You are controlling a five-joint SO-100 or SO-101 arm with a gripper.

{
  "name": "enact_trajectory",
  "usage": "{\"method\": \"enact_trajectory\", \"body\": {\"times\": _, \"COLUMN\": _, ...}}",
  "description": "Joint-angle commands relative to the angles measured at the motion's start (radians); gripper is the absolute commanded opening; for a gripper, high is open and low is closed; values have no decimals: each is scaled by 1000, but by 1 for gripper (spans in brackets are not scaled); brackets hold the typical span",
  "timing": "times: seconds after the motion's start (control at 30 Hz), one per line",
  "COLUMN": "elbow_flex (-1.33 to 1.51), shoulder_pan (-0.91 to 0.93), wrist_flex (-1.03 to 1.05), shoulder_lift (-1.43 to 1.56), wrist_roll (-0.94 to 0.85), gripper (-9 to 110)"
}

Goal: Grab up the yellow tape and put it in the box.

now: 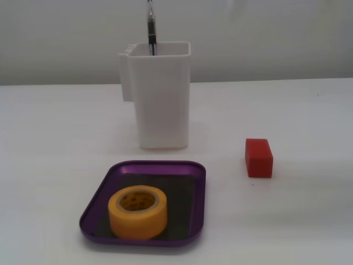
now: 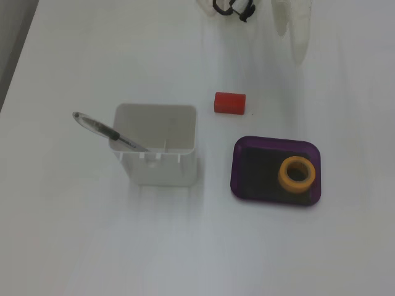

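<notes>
Pincer (image 2: 296, 37) looks like a white blur at the top; I cannot tell its state. Yellow tape (image 1: 138, 212) sits in the box (image 1: 99, 201) on the bench (image 1: 298, 221).

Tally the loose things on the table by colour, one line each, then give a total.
Yellow: 1, the tape roll
Purple: 1, the tray
Red: 1, the block
White: 1, the container
Dark: 1, the pen in the container
Total: 5

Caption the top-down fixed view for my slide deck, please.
Yellow tape lies inside the purple box, task complete.
</notes>
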Motion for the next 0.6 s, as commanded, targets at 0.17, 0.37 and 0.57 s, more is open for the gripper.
{"method": "enact_trajectory", "body": {"times": 0.17, "elbow_flex": 787, "shoulder_pan": 2, "wrist_flex": -391, "shoulder_lift": 554, "wrist_roll": -6, "gripper": 27}}
{"method": "enact_trajectory", "body": {"times": 0.37, "elbow_flex": 1150, "shoulder_pan": 5, "wrist_flex": -502, "shoulder_lift": 848, "wrist_roll": 8, "gripper": 27}}
{"method": "enact_trajectory", "body": {"times": 0.57, "elbow_flex": 1302, "shoulder_pan": 124, "wrist_flex": -557, "shoulder_lift": 1103, "wrist_roll": 18, "gripper": 27}}
